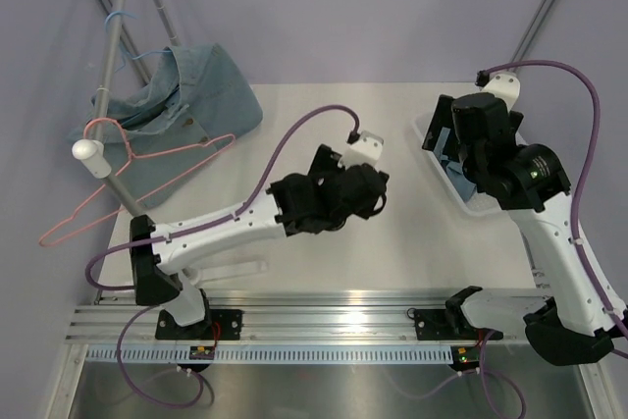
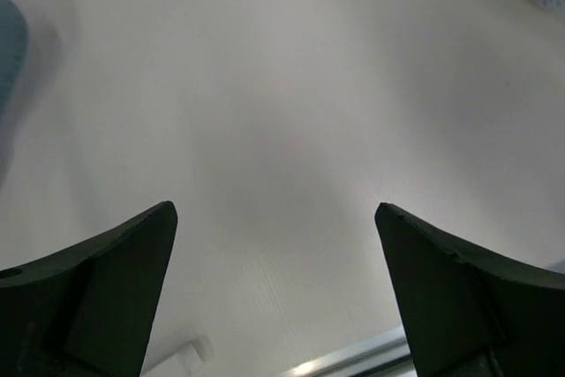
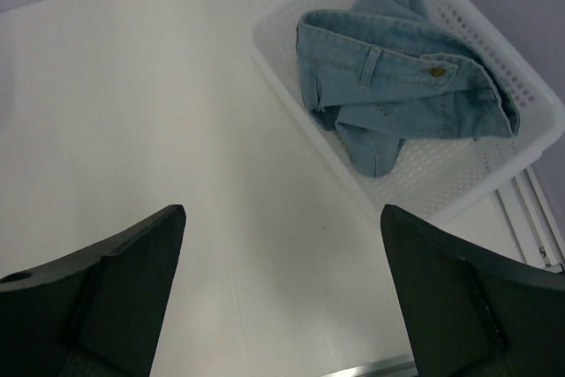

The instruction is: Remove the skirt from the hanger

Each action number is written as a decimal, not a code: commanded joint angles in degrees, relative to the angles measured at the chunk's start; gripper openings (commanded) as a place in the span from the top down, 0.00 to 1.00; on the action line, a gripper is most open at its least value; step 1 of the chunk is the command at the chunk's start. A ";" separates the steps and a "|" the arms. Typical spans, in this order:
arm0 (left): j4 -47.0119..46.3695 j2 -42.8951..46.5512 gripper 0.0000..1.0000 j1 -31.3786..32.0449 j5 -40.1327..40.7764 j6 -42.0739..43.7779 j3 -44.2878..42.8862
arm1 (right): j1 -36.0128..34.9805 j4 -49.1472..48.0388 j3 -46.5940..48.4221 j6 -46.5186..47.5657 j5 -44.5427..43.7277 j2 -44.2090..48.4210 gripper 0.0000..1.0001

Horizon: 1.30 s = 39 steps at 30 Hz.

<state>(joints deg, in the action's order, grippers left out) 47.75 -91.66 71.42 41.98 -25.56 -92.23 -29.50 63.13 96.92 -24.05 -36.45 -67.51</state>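
Nearest you, both arms hover over the table. The left fingers [image 2: 97, 297] are spread wide with nothing between them, and so are the right fingers [image 3: 459, 306]. Just beyond the right arm, a white basket [image 3: 441, 174] holds a crumpled denim garment [image 3: 397, 68]. At the far left corner the denim skirt [image 1: 191, 90] hangs from the rack pole. The pink hanger [image 1: 182, 150] overlaps its near edge, and you cannot tell whether it is attached. The removal looks not yet done, since neither arm is near the skirt.

Matt denim cloth skirt [image 1: 186, 93], thin pink wire hanger [image 1: 183, 147], perforated plastic basket [image 3: 459, 161]
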 commanded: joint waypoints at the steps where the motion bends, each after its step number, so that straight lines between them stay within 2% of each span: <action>1: 6.65 -3.77 0.01 -6.45 2.40 5.42 -14.27 | 0.23 1.64 -2.70 -5.38 0.67 3.51 0.00; 4: 7.54 -6.77 0.01 -10.50 6.09 10.68 -23.49 | 0.23 1.38 -6.30 -5.83 2.43 6.32 0.01; 7: 2.19 -8.80 0.01 -12.96 9.95 17.02 -26.33 | 0.32 1.90 -9.29 -6.35 3.57 8.17 0.00; 10: -7.11 -8.45 0.01 -14.72 17.77 23.25 -23.90 | 0.32 2.43 -11.31 -6.36 4.98 9.75 0.01; 11: -15.32 -7.58 0.01 -15.42 22.49 25.71 -22.23 | 0.23 3.13 -11.67 -6.44 5.24 9.93 0.00; 13: -25.54 -6.70 0.01 -16.39 26.30 37.03 -18.19 | 0.32 3.57 -11.93 -6.79 6.82 11.25 0.00; 14: -34.65 -6.52 0.01 -17.70 29.27 40.56 -15.21 | 0.32 3.49 -12.46 -6.88 7.78 11.78 0.01; 15: -37.09 -7.13 0.01 -18.59 30.26 45.46 -14.83 | 0.32 3.31 -12.72 -6.88 9.71 12.48 0.01; 16: -38.07 -7.74 0.01 -19.55 31.14 46.38 -15.26 | 0.32 2.96 -13.16 -7.14 10.34 13.79 0.00; 21: -30.52 -12.22 0.01 -27.20 33.78 42.79 -22.20 | 0.32 2.17 -15.10 -7.32 11.40 16.53 0.01; 27: -27.71 -11.35 0.01 -32.13 34.67 37.61 -20.63 | 0.32 1.12 -15.89 -5.92 11.83 16.53 0.01; 39: -27.97 -13.81 0.01 -41.35 38.35 37.34 -20.54 | 0.32 -0.82 -18.35 -3.81 13.86 15.30 0.01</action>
<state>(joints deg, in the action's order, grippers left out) 21.34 -105.01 31.88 76.77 13.26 -111.31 -29.45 64.14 78.54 -29.26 -22.92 -52.21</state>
